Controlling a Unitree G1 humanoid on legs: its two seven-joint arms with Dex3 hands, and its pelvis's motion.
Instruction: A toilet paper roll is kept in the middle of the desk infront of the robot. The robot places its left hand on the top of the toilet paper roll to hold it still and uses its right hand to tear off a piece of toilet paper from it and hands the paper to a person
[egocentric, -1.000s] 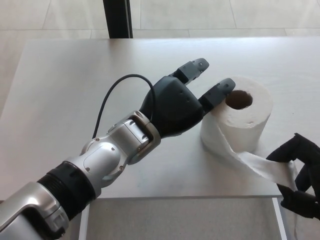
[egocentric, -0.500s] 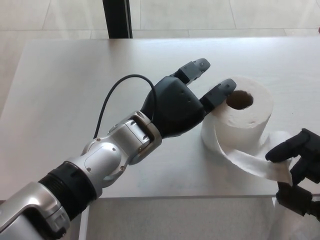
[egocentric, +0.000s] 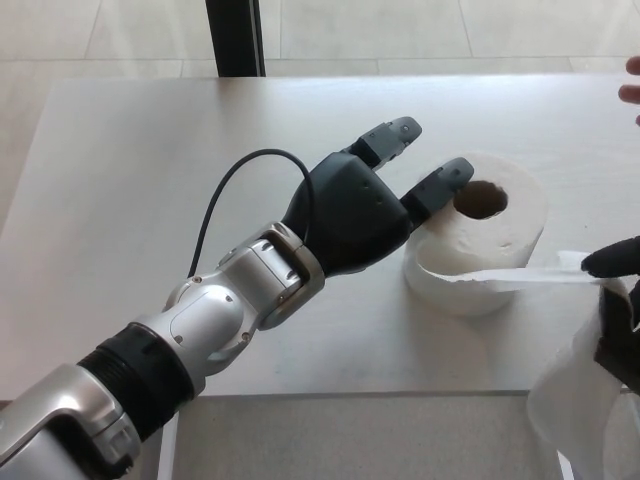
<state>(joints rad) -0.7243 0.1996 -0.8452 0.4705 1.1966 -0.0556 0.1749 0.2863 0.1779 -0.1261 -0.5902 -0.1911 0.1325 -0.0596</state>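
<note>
Nearest you, at the lower right edge: right hand (egocentric: 622, 315), mostly cut off by the frame, fingers pinched on the paper strip (egocentric: 500, 275), which hangs in a loose fold below it. The strip runs taut and level back to the toilet paper roll (egocentric: 480, 232), upright around the middle of the desk's (egocentric: 130, 170) depth. Left hand (egocentric: 362, 200): fingers spread, one fingertip (egocentric: 445, 180) touching the roll's top rim. Far right: a person's fingertips (egocentric: 631, 82).
</note>
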